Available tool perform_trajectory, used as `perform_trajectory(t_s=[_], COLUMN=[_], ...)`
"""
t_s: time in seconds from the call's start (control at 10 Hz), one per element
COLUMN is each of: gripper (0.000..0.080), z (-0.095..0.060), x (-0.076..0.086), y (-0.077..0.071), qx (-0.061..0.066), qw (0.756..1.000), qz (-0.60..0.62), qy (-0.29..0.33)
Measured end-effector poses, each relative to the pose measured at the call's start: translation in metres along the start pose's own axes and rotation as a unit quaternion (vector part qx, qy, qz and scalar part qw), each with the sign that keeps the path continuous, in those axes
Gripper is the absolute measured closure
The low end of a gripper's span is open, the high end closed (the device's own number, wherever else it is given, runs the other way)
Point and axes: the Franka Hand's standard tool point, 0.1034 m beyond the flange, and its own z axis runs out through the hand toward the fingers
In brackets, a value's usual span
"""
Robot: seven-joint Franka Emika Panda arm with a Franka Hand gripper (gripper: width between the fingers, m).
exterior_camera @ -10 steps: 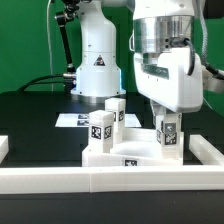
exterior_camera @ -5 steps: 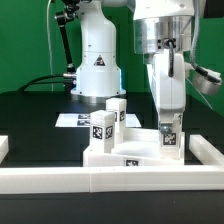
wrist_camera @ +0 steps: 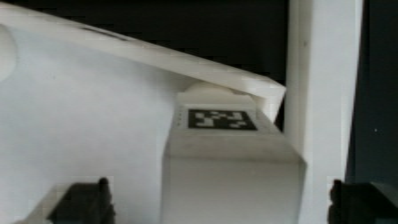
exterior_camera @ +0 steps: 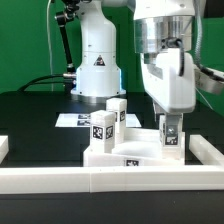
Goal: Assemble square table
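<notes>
The white square tabletop point(exterior_camera: 125, 152) lies flat against the front border wall, underside up. Two white tagged legs point(exterior_camera: 100, 128) point(exterior_camera: 117, 112) stand upright on its corners at the exterior view's left and back. A third tagged leg point(exterior_camera: 170, 139) stands upright on the corner at the exterior view's right. My gripper point(exterior_camera: 169, 128) hangs straight over this leg, with a finger on either side. In the wrist view the leg point(wrist_camera: 222, 150) sits midway between the dark fingertips point(wrist_camera: 80, 203), with a gap at each side. The gripper point(wrist_camera: 217, 203) is open. No fourth leg is in view.
The long white border wall point(exterior_camera: 110, 181) runs along the front, with a short piece point(exterior_camera: 4, 147) at the exterior view's left and a corner point(exterior_camera: 207, 152) at its right. The marker board point(exterior_camera: 70, 119) lies behind the tabletop. The arm's base point(exterior_camera: 97, 62) stands at the back.
The wrist turned from broad side to narrow side and back to broad side over the right leg. The leg and tabletop stay in place.
</notes>
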Motion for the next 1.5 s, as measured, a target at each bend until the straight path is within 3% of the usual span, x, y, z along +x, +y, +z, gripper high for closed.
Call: perform_trajectory(t_s=[0.1,0.8,1.5], gripper=[0.0161,0.0151,0.0151], z=[0.001,-0.001,-0.001], x=[-0.004,-0.004,0.003], y=[0.002,-0.003,-0.003], qx=[-0.006,-0.002,-0.011], qw=[0.999,0.955,0.839], qz=[-0.05,-0.297,-0.544], qy=[-0.001,0.001,0.009])
